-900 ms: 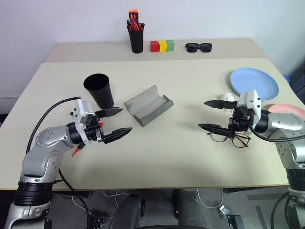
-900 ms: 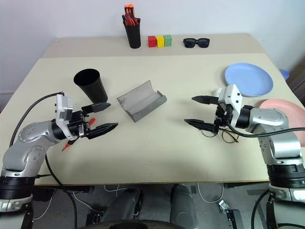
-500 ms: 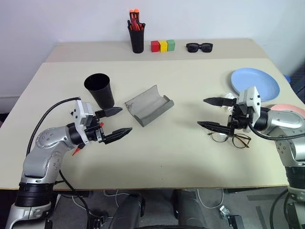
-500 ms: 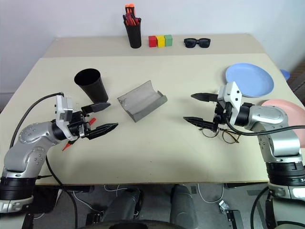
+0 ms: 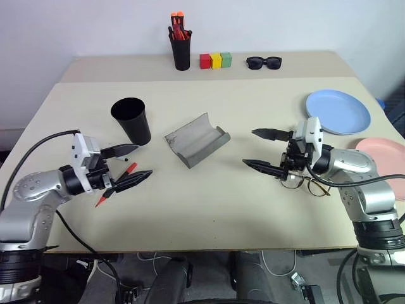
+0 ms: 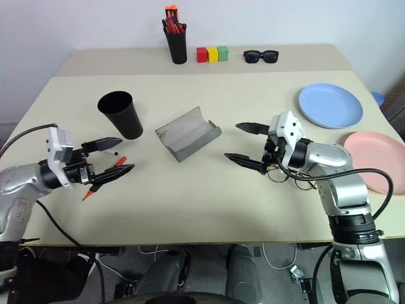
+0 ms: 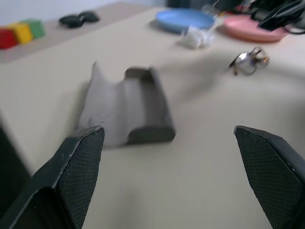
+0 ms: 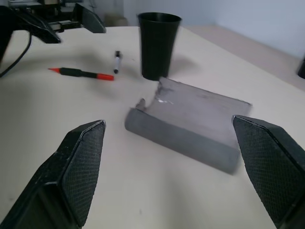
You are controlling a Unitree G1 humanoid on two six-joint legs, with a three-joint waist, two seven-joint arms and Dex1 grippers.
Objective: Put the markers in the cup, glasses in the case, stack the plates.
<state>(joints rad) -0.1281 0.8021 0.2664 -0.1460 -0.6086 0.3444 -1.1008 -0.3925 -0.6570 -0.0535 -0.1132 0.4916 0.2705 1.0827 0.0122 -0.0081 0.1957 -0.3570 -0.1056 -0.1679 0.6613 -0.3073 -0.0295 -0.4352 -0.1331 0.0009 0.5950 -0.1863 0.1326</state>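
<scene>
A red marker point(image 8: 81, 73) lies on the table under my open left gripper point(image 5: 144, 159), with a short black-and-white marker point(image 8: 116, 61) beside it. The black cup point(image 5: 131, 120) stands upright just beyond that gripper. In the table's middle lies the grey case point(image 5: 196, 139), open with its hollow side up. My right gripper point(image 5: 249, 147) hovers open and empty to the right of the case. The wire-framed glasses point(image 5: 305, 183) rest on the table below that wrist. At the right are the blue plate point(image 5: 337, 111) and the pink plate point(image 5: 386, 152), side by side.
Along the back edge stand a black pen holder point(image 5: 181, 47) with orange-tipped pens, three coloured blocks point(image 5: 216, 60) and black sunglasses point(image 5: 264, 62). A crumpled white scrap point(image 7: 194, 36) lies near the blue plate. Bare tabletop stretches in front of the case.
My left arm has drawn back to the left, away from the case. The right gripper has shifted left, off the glasses and toward the case. Both stay open.
</scene>
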